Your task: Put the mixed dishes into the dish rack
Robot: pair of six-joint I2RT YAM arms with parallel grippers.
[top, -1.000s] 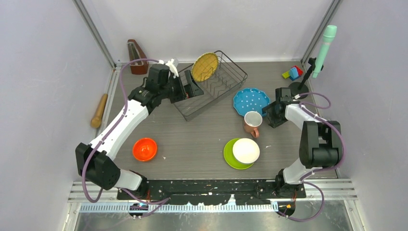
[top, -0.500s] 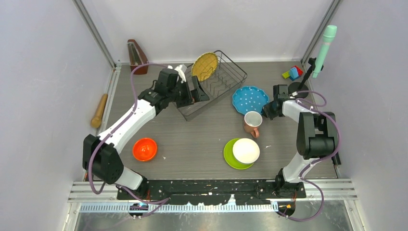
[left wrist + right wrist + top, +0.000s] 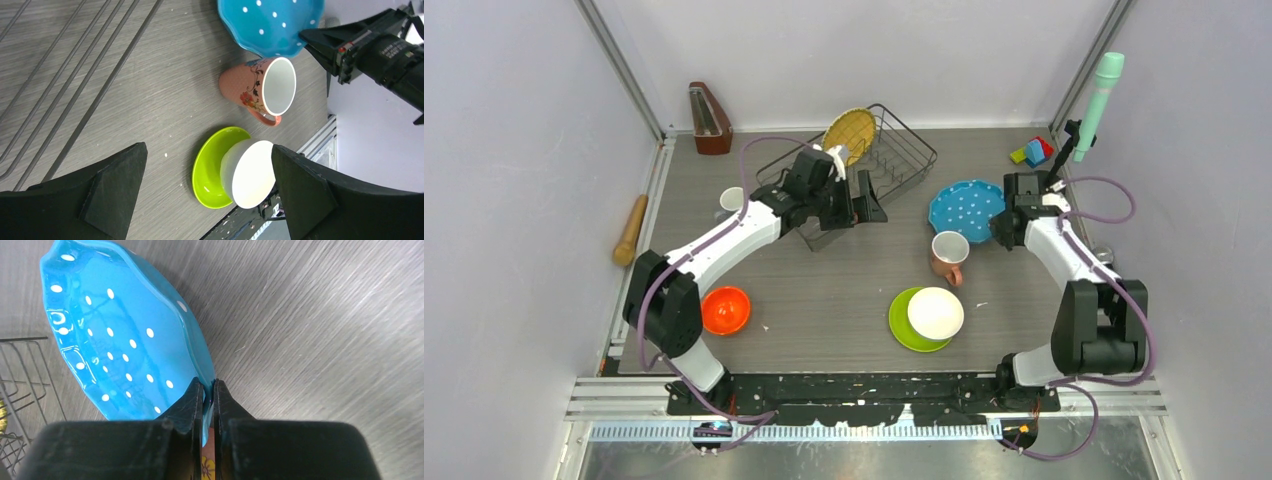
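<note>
So far only one dish is loaded: the yellow plate (image 3: 849,128) stands on edge at the far side of the rack (image 3: 892,165), and the other tines look unfilled. The blue plate (image 3: 115,340) is the piece in hand. The right gripper (image 3: 209,390) has its jaws pinched together on the plate's right rim, with the thin edge caught between the pads. The plate lies right of the rack and just far of the pink mug (image 3: 948,252). It looks tipped, but I cannot tell whether it is fully off the table (image 3: 824,290). The left gripper (image 3: 207,147) holds nothing. Its jaws stand wide apart over the near right side of the rack, facing right toward the mug and the stacked pair beyond it. That pair is the white bowl (image 3: 935,313) resting in the green plate (image 3: 900,330), near and right of centre. The pink mug stands upright between that pair and the blue plate. The orange bowl (image 3: 725,309) sits alone at the near left, well apart from the rack. The small mug (image 3: 732,198) stands on the table just left of the rack, beside the left arm. By my count that is one of seven in, one gripped and five untouched, so the job is at an early stage. The blue plate is likely the next to be slotted.
</note>
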